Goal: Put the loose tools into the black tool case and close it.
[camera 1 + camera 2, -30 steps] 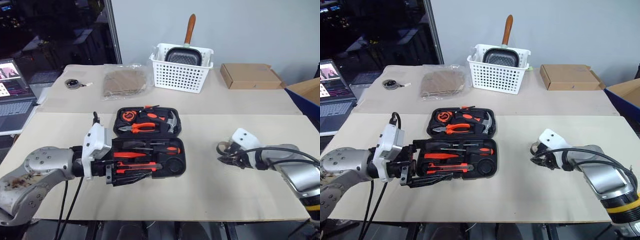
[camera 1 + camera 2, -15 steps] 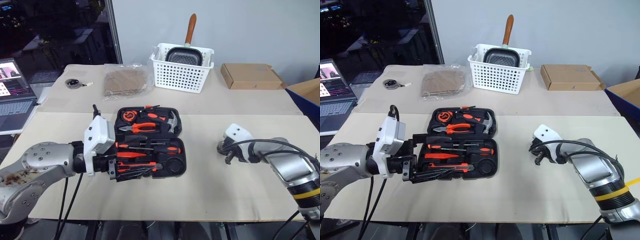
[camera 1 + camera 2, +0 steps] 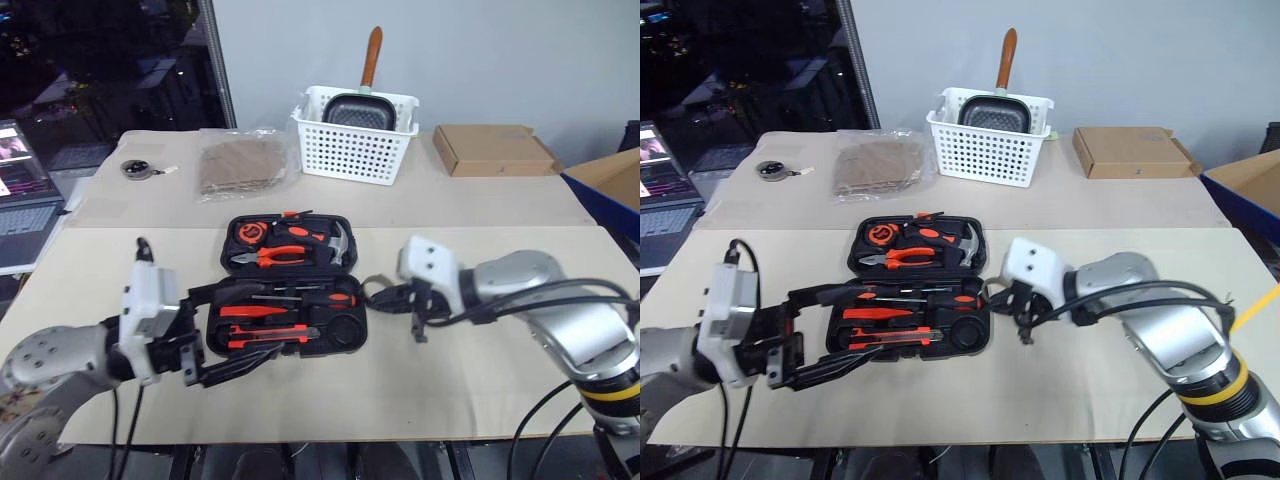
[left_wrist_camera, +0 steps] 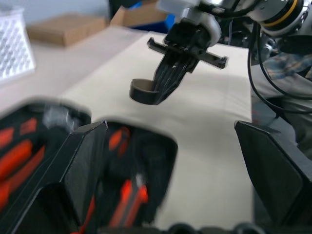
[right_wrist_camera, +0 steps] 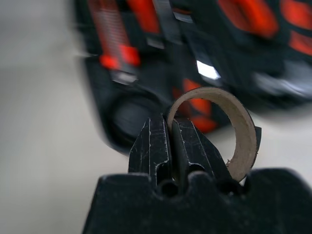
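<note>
Your right hand (image 5: 170,146) is clenched on the tan tape ring (image 5: 229,129), pinching its wall between the two black fingers and holding it in the air just beside the right edge of the black tool case (image 3: 288,285). The case lies open and flat on the counter (image 3: 480,370). Its near half holds screwdrivers and a utility knife (image 3: 265,335) in moulded slots; its far half holds orange-handled pliers (image 3: 270,256) and a hammer (image 3: 340,243). Your left hand (image 3: 815,335) is released, its fingers spread wide at the case's near left corner. Farther back stand a white basket (image 3: 350,140) and a cardboard box (image 3: 490,150).
</note>
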{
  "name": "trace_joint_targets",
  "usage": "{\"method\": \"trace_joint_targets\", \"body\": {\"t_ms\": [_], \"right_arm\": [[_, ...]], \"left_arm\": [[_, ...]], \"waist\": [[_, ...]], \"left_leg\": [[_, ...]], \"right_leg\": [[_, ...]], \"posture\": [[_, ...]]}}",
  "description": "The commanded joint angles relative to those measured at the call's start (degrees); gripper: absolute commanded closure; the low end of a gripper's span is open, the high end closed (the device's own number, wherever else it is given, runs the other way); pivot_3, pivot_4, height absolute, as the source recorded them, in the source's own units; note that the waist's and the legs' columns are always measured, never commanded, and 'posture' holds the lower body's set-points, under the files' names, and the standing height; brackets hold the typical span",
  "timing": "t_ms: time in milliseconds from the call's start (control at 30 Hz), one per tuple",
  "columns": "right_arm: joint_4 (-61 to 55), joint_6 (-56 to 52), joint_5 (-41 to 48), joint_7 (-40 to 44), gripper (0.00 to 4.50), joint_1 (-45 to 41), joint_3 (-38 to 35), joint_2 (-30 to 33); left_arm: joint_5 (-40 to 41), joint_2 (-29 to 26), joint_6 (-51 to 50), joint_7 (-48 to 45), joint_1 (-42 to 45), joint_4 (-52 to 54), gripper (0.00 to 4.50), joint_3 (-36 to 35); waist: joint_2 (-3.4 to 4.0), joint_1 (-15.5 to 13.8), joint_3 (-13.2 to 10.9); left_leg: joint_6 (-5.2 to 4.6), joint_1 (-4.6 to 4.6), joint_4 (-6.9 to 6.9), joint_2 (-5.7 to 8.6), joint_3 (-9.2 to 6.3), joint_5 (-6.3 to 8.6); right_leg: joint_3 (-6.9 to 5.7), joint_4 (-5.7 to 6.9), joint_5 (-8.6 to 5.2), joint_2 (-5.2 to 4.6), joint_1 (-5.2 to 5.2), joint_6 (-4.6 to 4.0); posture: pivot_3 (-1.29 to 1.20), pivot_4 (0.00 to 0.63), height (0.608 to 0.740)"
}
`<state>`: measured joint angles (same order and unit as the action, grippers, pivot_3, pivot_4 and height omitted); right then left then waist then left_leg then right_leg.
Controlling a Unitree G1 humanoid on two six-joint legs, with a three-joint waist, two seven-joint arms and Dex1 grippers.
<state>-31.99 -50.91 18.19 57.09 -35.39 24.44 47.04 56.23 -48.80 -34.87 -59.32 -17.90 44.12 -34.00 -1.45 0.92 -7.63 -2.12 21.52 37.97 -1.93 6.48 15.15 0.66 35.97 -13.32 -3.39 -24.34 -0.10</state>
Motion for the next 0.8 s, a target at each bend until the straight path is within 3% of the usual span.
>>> {"method": "trace_joint_targets", "body": {"t_ms": [33, 267, 533, 667, 800], "right_arm": [[1.56, 0.34, -3.69, 0.68, 4.41, -4.06, 5.58, -1.53], [5.97, 1.54, -7.86, 3.87, 4.41, -7.13, 13.95, -3.66], [10.71, 3.58, -12.43, 7.5, 4.41, -8.04, 18.31, -3.53], [11.01, 5.47, -13.17, 9.72, 3.24, -7.89, 18.51, -2.97], [10.95, 1.96, -8.54, 8.61, 1.89, -7.17, 11.72, -6.15]], "left_arm": [[1.66, -0.55, 2.02, -7.11, -5.23, -0.52, 0.0, -9.8], [-3.33, 1.1, 6.03, -14.76, -13.43, -4.97, 0.0, -15.75], [-5.56, 2.59, 8.97, -15.12, -14.89, -5.64, 0.0, -15.22], [-6.25, 3.12, 9.82, -14.54, -15.02, -5.67, 0.0, -14.18], [-7.36, 3.83, 8.81, -10.61, -13.69, -6.85, 0.0, -11.99]], "waist": [[0.02, -0.42, -0.02], [0.02, -0.48, -0.02], [0.0, -0.21, -0.01], [0.0, -0.37, 0.0], [-0.02, -0.61, 0.01]], "left_leg": [[0.03, 0.0, 0.0, 0.02, 0.0, -0.02], [0.07, -0.06, -0.02, 0.03, -0.02, -0.04], [0.06, -0.1, -0.07, 0.0, -0.05, -0.03], [0.06, -0.13, -0.07, 0.0, -0.04, -0.02], [0.07, -0.11, -0.07, 0.0, -0.07, 0.04]], "right_leg": [[-0.04, -0.01, -0.09, -0.04, 0.01, -0.16], [-0.1, 0.02, -0.22, -0.02, 0.04, -0.4], [-0.16, 0.06, -0.2, -0.03, 0.05, -0.37], [-0.16, 0.06, -0.2, -0.05, 0.08, -0.38], [-0.19, 0.03, -0.2, -0.05, 0.08, -0.36]], "posture": [[0.0, 0.15, 0.74], [0.0, 0.15, 0.74], [0.0, 0.15, 0.74], [0.0, 0.15, 0.74], [0.0, 0.15, 0.74]]}}
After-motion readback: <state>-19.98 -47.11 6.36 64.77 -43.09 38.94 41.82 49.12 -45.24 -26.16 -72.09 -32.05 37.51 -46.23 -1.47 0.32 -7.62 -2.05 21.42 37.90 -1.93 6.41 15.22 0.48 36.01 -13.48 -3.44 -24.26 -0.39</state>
